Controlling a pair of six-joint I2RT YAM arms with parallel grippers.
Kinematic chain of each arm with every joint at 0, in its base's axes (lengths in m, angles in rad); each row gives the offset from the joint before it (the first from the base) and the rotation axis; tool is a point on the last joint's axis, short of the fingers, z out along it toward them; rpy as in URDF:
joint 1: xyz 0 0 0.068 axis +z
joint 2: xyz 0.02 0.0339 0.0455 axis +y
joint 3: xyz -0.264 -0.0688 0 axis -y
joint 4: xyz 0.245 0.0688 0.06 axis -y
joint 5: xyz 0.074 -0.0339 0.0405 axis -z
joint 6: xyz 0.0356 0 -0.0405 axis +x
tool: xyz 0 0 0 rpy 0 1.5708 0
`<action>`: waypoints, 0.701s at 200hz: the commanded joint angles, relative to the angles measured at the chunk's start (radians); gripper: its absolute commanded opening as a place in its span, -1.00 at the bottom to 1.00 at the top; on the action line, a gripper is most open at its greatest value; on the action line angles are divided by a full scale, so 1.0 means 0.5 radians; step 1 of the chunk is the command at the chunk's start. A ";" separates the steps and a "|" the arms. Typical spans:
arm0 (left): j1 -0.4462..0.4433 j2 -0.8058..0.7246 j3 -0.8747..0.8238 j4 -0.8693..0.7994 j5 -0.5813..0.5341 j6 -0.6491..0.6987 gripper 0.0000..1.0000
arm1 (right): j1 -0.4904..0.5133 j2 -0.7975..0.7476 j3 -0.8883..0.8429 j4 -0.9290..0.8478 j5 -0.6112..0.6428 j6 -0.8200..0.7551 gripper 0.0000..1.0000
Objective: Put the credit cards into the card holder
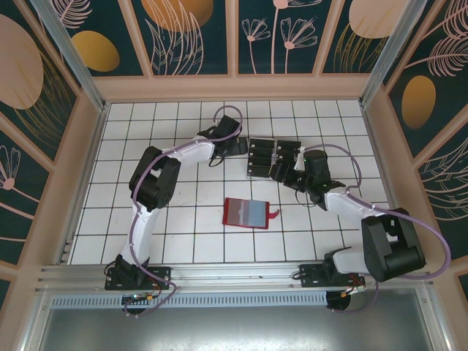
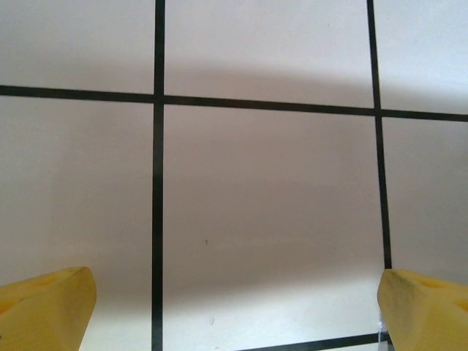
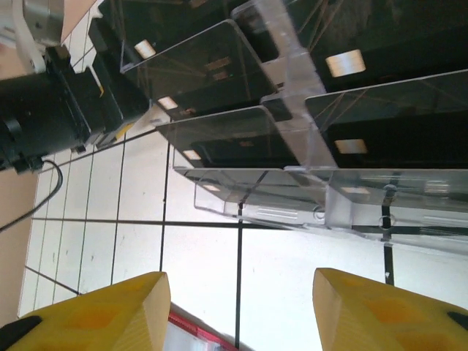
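Top external: cards point(image 1: 261, 156) sit in two columns mid-table, long axis left-right. Wallet point(image 1: 247, 213) lies open nearer the bases, well apart from the cards, tab pointing right. Left gripper point(image 1: 235, 146) is just beside the columns' left edge. Right gripper point(image 1: 287, 173) is at their near-right corner and is the one nearer the wallet.

Left wrist: fingers point(image 2: 45, 307) are spread wide with nothing between them. Bare tile point(image 2: 263, 190) below, no card in line.

Right wrist: fingers point(image 3: 102, 314) are apart and empty. Clear tray point(image 3: 292, 197) is straight ahead, with cards point(image 3: 212, 73) leaning in its slots. Wallet edge point(image 3: 191, 333) shows low, just beside the left finger.

My read: the right arm is better placed for the pick. It should go in along a slot with the jaws across a card's thin faces, then carry it back toward the bases.
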 commanded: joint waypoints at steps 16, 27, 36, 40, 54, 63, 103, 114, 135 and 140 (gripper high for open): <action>0.035 -0.100 -0.017 -0.088 -0.141 0.079 0.97 | 0.092 0.010 0.368 -0.425 0.305 -0.399 0.09; 0.078 -0.175 -0.090 -0.076 -0.155 0.079 0.97 | 0.138 0.065 0.503 -0.583 0.466 -0.580 0.09; 0.112 -0.249 -0.161 -0.059 -0.162 0.088 0.97 | 0.163 0.113 0.603 -0.685 0.551 -0.730 0.09; 0.127 -0.284 -0.189 -0.051 -0.169 0.091 0.98 | 0.173 0.134 0.638 -0.727 0.588 -0.793 0.09; 0.179 -0.400 -0.304 -0.026 -0.175 0.103 0.97 | 0.209 0.200 0.754 -0.833 0.665 -1.013 0.09; 0.207 -0.473 -0.375 -0.007 -0.182 0.110 0.98 | 0.241 0.240 0.813 -0.879 0.658 -1.152 0.09; 0.283 -0.730 -0.679 0.085 -0.156 0.098 0.97 | 0.435 0.477 1.024 -0.974 0.798 -1.460 0.02; 0.299 -0.783 -0.757 0.109 -0.148 0.089 0.97 | 0.483 0.554 1.078 -1.008 0.868 -1.523 -0.02; 0.332 -0.881 -0.901 0.164 -0.131 0.074 0.98 | 0.563 0.678 1.175 -1.071 1.023 -1.623 -0.09; 0.341 -0.902 -0.935 0.177 -0.123 0.068 0.98 | 0.573 0.704 1.194 -1.085 1.048 -1.638 -0.10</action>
